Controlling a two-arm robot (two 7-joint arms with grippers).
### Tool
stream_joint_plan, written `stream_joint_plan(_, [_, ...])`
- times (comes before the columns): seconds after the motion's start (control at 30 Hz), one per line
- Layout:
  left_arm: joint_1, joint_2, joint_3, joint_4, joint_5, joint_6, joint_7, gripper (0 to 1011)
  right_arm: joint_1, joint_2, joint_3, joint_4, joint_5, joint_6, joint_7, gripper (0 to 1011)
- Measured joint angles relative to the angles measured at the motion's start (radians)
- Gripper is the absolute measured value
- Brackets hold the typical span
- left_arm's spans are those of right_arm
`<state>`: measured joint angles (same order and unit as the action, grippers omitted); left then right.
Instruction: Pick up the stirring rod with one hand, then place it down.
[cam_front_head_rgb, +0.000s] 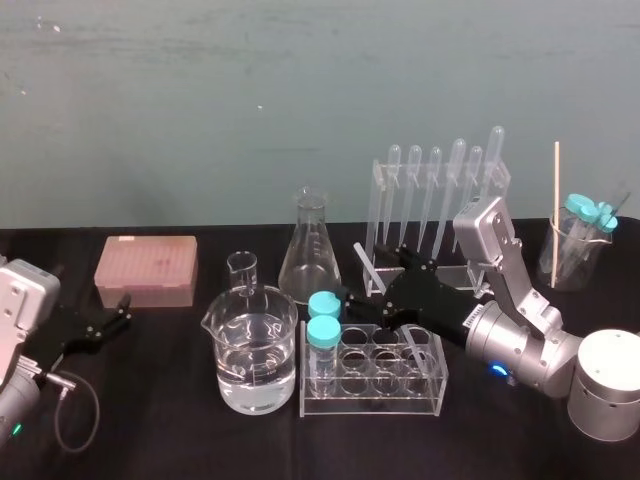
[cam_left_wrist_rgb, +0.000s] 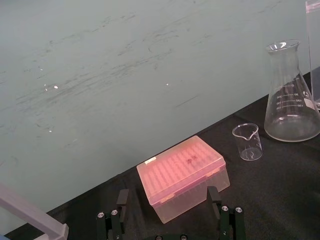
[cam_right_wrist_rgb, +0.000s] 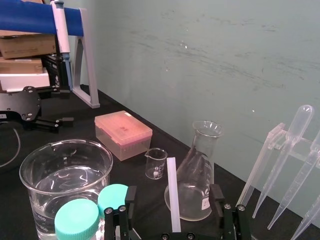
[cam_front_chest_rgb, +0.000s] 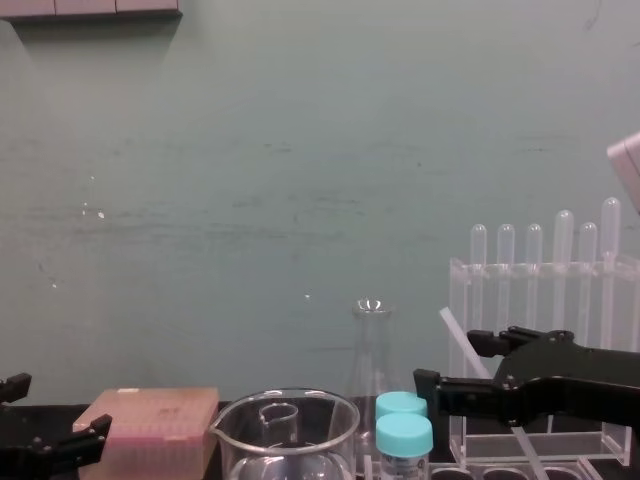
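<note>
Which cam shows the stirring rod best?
Right wrist view: stirring rod is close and unobstructed at the right hand. Chest view shows it tilted, partly behind the hand; head view, a short length by the pipette rack.

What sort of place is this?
Likely a lab bench: pipettes in a clear rack, an Erlenmeyer flask, a pink tip box. Right hand is closing on the stirring rod by the rack; left hand idle beside the box.

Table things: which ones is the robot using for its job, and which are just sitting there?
For the job:
- stirring rod, leaning tilted in the tube rack
- right hand, closing on it

Just lying about:
- left hand, open, resting at the left
- water beaker
- flask
- pink box
- droppers
- blue-capped jars
- tube rack
</note>
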<state>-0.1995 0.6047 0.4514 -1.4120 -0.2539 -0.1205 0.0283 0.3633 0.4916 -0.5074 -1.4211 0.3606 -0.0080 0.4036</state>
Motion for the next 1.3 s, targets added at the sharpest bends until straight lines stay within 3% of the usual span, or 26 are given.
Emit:
stream_joint_plan(0.37, [0.000,0.000,0.000,0.000,0.000,0.000,0.000,1000,0.000,0.001,-0.001,0.001,-0.001,-0.001,0.000,652])
stream_joint_plan(0.5, [0.000,0.000,0.000,0.000,0.000,0.000,0.000,1000,0.000,0.001,-0.001,0.001,-0.001,-0.002,0.000,483])
stream_joint_plan(0.57, [0.000,0.000,0.000,0.000,0.000,0.000,0.000,1000,0.000,0.001,-0.001,0.001,-0.001,-0.002,0.000,461])
stream_joint_plan(0.63, [0.000,0.000,0.000,0.000,0.000,0.000,0.000,1000,0.000,0.001,-0.001,0.000,-0.001,-0.002,0.000,362])
stream_joint_plan(0.93, [0.000,0.000,0.000,0.000,0.000,0.000,0.000,1000,0.000,0.001,-0.001,0.000,0.000,-0.003,0.000,91])
stream_joint_plan(1.3, [0.000,0.000,0.000,0.000,0.000,0.000,0.000,1000,0.000,0.001,-0.001,0.000,0.000,-0.004,0.000,69])
